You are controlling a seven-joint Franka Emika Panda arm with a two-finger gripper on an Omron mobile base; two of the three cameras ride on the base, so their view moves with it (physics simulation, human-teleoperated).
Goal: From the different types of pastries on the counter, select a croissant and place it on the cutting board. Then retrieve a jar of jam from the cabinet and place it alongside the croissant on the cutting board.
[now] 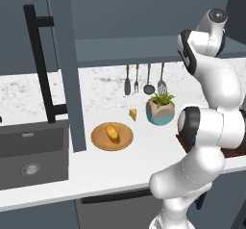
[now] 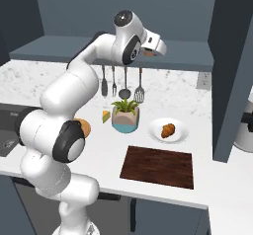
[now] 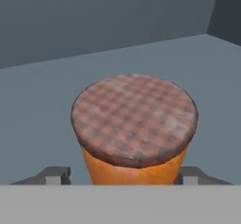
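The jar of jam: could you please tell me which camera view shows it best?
The hand view: the jar of jam sits large and close on the cabinet shelf, between the gripper fingertips, checked lid and orange body plain. The right base view shows just an orange sliver by the hand. In the left base view I cannot make it out.

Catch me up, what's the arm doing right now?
The arm is reaching into the open cabinet, its tool straddling the jar of jam on the shelf, a finger on each side; a firm grip isn't evident yet. The cutting board on the counter is bare: the orange-brown pastry sits on a white plate behind it, and the paler one on the round wooden plate.
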